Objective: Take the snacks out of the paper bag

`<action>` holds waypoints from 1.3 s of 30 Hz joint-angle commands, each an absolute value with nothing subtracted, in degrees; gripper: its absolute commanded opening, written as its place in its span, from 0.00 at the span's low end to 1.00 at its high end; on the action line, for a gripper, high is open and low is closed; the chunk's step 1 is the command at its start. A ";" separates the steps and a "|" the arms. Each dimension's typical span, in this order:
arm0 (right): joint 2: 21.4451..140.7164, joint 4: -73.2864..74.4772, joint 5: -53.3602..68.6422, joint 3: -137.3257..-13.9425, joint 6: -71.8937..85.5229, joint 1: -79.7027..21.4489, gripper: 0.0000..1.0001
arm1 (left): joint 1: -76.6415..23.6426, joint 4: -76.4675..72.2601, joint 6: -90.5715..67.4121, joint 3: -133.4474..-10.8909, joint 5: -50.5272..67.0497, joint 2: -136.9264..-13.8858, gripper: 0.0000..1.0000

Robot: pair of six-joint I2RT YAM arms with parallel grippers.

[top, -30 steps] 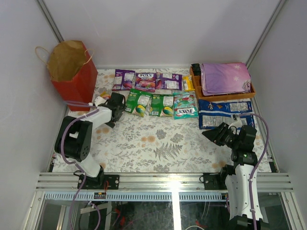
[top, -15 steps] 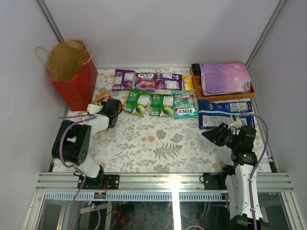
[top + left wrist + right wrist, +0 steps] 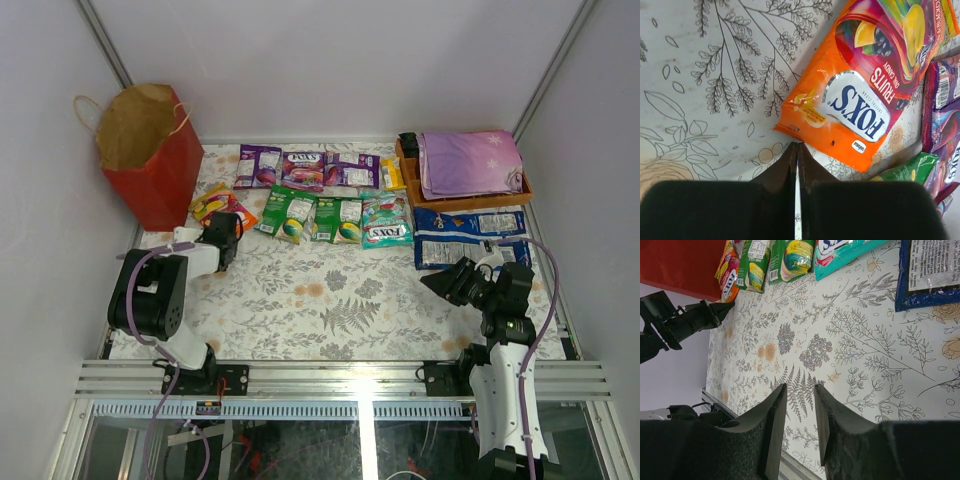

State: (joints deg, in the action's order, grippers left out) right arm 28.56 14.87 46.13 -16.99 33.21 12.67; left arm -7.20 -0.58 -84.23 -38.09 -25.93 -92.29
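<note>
Near the paper bag [image 3: 150,160], left end effector [image 3: 797,146] low, pressed together — orange packet [image 3: 860,85] just ahead.

Bright, even, diffuse light fills the overhead view, and the shadows there are faint and soft. The white walls [image 3: 350,60] look slightly washed out. In the left wrist view the orange packet [image 3: 860,95] shows foil glare but sharp print, while the dark fingers [image 3: 777,170] close to the lens blur. The right wrist's fingers [image 3: 772,425] are equally soft.

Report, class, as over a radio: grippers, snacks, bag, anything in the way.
Left gripper shut, empty, tips by orange packet. Right gripper part open, empty, over table. Paper bag upright, far left. Nothing blocking.
</note>
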 commanded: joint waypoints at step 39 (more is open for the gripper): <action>28.67 13.70 48.12 -16.63 32.30 11.84 0.36 | -2.77 32.17 -30.33 -84.93 -35.21 -116.90 0.80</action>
